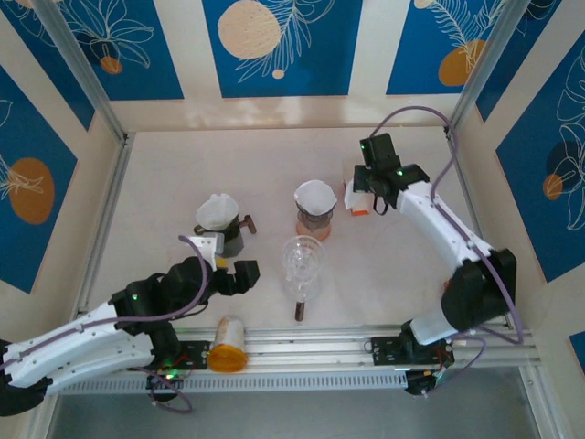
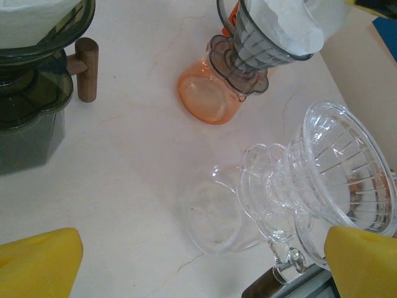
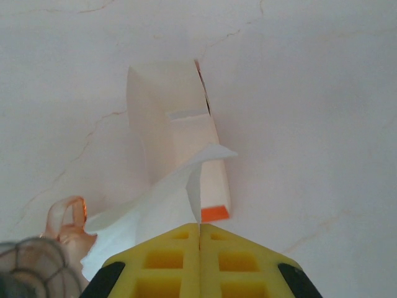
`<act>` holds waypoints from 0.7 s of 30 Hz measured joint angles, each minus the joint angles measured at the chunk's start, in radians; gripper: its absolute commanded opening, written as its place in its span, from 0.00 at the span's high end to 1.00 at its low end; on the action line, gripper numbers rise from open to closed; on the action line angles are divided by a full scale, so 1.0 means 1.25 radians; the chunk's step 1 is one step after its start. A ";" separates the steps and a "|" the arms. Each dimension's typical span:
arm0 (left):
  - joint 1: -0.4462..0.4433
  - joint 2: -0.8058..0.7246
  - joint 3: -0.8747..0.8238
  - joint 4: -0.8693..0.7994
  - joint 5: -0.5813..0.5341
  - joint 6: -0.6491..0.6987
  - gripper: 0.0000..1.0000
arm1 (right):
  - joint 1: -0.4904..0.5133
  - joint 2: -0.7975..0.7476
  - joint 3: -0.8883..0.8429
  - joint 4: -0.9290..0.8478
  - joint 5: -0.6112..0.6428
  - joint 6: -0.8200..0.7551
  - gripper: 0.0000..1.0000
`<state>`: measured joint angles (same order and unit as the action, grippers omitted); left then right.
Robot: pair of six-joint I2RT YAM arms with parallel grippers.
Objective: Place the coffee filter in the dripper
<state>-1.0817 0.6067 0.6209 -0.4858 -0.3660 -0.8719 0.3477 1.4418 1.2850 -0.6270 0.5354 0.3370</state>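
Observation:
My right gripper (image 3: 200, 226) is shut on the edge of a white paper coffee filter (image 3: 155, 205), which hangs just in front of the white filter box (image 3: 177, 118) with an orange end. From above, that gripper (image 1: 358, 197) sits at the box (image 1: 352, 203), right of centre. The empty clear glass dripper (image 1: 303, 261) stands on a clear carafe in the middle of the table. My left gripper (image 1: 228, 261) is open just left of it. In the left wrist view the clear dripper (image 2: 338, 167) lies by the right yellow pad (image 2: 363, 261), with nothing between the jaws.
A grey dripper with a filter in it (image 1: 315, 208) stands on an orange carafe (image 2: 205, 93). At the left, a dark green dripper set (image 1: 219, 219) also holds a filter. An orange-lidded can (image 1: 228, 344) lies on the front rail.

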 measured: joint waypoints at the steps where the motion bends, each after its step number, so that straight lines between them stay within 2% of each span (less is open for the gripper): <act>1: 0.000 -0.003 0.000 0.000 0.000 0.000 0.00 | 0.005 -0.031 -0.019 -0.010 0.005 0.009 1.00; 6: 0.000 -0.015 0.000 0.000 0.000 0.000 0.00 | 0.064 -0.208 -0.078 -0.085 0.028 0.048 1.00; 12: 0.000 -0.028 0.000 0.000 0.000 0.000 0.00 | 0.192 -0.378 -0.053 -0.198 0.015 0.096 1.00; 16: 0.001 -0.029 0.000 -0.001 0.000 0.000 0.00 | 0.281 -0.402 0.016 -0.292 -0.042 0.132 1.00; 21: 0.001 -0.029 0.000 0.000 0.000 0.003 0.00 | 0.369 -0.356 0.129 -0.403 -0.147 0.177 1.00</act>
<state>-1.0801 0.5701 0.6205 -0.4862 -0.3660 -0.8680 0.8085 0.9974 1.4467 -1.1309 0.3511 0.5579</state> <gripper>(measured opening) 0.999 0.061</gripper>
